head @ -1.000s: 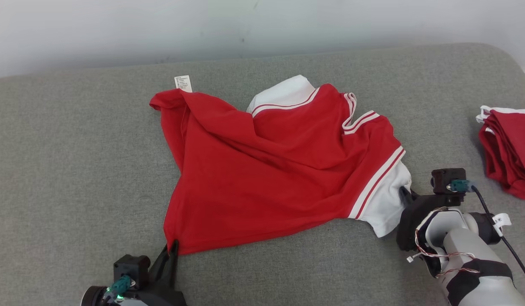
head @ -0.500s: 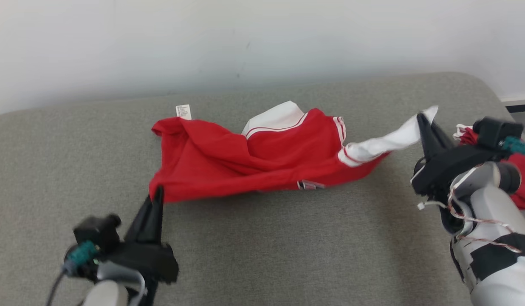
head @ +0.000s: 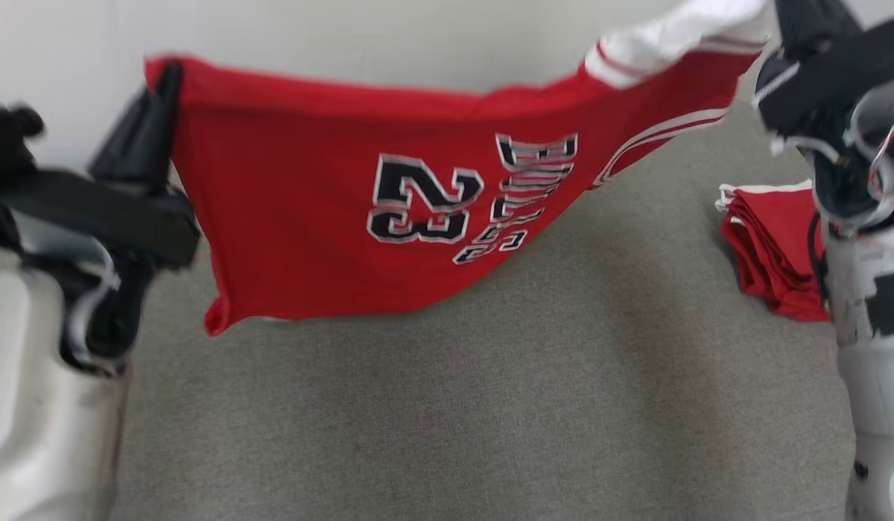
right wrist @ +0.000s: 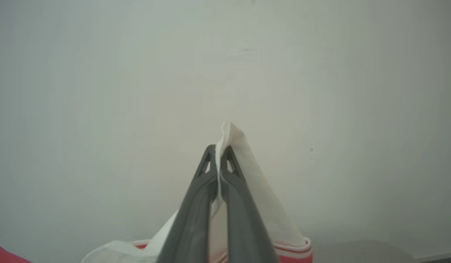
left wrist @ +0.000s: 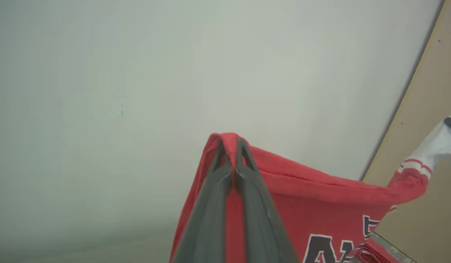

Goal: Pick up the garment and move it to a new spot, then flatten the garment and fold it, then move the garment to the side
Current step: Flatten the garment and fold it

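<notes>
The garment [head: 309, 217] is a red jersey with white sleeves and a black "23". It hangs stretched in the air above the grey cushion [head: 454, 405], between my two raised arms. At the upper left my left gripper [head: 168, 76] is shut on its red hem corner [left wrist: 229, 140]. In the left wrist view the left gripper [left wrist: 230, 144] pinches that red fold. My right gripper [right wrist: 219, 149] is shut on the white sleeve [right wrist: 243, 164]; in the head view its fingers run off the top right by the sleeve [head: 678, 32].
A stack of folded red garments [head: 772, 246] lies on the cushion at the right, beside my right forearm [head: 874, 347]. A pale wall [head: 346, 36] stands behind. My left forearm [head: 42, 405] fills the lower left.
Both grippers have risen, lifting the jersey off the cushion and spreading it so the printed front shows. The head camera has also shifted.
</notes>
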Controlling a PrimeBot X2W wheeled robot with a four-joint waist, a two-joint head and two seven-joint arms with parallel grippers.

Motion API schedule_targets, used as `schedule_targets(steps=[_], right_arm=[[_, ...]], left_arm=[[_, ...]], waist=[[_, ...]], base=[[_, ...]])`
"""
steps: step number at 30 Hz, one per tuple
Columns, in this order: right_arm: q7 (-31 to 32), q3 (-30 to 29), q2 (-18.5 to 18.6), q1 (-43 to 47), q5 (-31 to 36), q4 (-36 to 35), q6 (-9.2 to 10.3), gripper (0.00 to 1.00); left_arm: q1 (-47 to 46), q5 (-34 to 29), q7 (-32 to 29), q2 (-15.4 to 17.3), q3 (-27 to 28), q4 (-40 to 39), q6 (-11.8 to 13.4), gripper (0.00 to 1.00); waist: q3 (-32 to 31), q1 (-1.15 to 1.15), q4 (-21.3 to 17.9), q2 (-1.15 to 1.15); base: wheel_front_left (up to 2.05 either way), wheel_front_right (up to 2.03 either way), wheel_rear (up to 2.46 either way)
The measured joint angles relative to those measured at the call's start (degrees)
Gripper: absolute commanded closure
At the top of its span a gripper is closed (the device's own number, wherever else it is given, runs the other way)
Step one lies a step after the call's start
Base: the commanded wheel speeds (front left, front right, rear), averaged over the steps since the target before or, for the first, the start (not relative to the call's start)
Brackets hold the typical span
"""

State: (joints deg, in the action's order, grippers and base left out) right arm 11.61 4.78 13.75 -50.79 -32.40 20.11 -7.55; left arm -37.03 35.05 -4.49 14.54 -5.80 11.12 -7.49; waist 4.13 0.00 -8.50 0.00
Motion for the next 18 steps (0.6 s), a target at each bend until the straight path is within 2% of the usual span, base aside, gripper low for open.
schedule_targets(steps=[6,10,13,18], right_arm=[[1.2,-2.9,-2.2,-12.0,1.6,2.1,0.0,1.0],[0.3,-4.7,-2.8,-19.1,5.4,5.4,0.0,1.0],[-1.9,-7.0,-4.2,-25.6,8.5,9.3,0.0,1.0],[-10.4,-13.9,-7.0,-35.7,11.6,12.6,0.0,1.0]], left_arm=[[-12.3,0.8,-3.0,2.1,0.5,0.2,0.0,1.0],[-20.8,0.6,-3.7,2.5,0.0,1.1,0.0,1.0],[-28.4,0.3,-3.0,2.3,0.2,2.9,0.5,1.0],[-38.1,-1.3,2.1,2.9,1.8,5.8,1.1,1.0]], waist=[[4.3,0.0,-1.1,0.0],[8.6,0.01,-1.5,0.0],[13.8,0.01,-1.8,0.01],[21.1,0.02,-2.0,0.01]], base=[[0.0,0.0,0.0],[0.0,0.0,0.0],[0.0,0.0,0.0],[0.0,0.0,0.0]])
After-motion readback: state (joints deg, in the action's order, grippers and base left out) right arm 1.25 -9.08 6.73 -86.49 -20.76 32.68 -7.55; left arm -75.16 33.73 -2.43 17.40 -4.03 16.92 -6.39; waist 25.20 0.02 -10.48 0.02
